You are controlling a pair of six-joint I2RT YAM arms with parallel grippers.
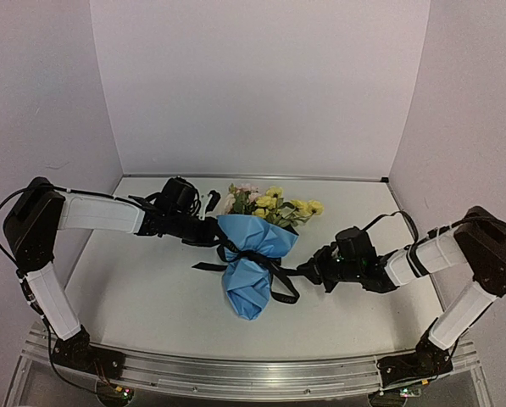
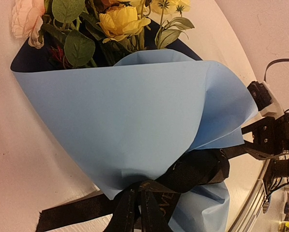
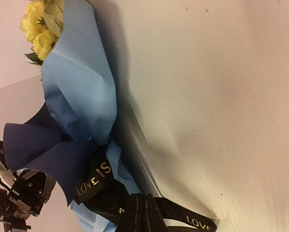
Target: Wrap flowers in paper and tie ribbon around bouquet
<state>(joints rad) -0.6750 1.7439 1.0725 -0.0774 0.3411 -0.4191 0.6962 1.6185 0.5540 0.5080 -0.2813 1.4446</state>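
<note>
From the top camera I see the bouquet (image 1: 251, 254) lying in the middle of the frame on the white table (image 1: 142, 288), blooms toward the back wall and the paper tail toward me. The flowers (image 1: 269, 203) poke out of the top of the cone. The paper (image 2: 134, 125) is fully round the stems, light blue outside with the navy face showing at the mouth and in a flap by the ribbon, so I count the wrapping as done.

The ribbon (image 2: 192, 171) circles the narrow waist of the cone and bunches into a dark crossing or knot at the bottom centre of the left wrist view. I can't tell whether it is a finished knot. 1 tail lies flat to the lower left there, and another strand runs off right.

The right gripper (image 1: 308, 274), right of centre in the top view, is closed. That strand leads straight into its tips, so I judge it is pinching the ribbon. The left gripper (image 1: 208, 231) sits against the left edge of the paper by the waist, and I can't tell if its jaws are apart or shut.

What I think is left is snugging the tie and letting go.
</note>
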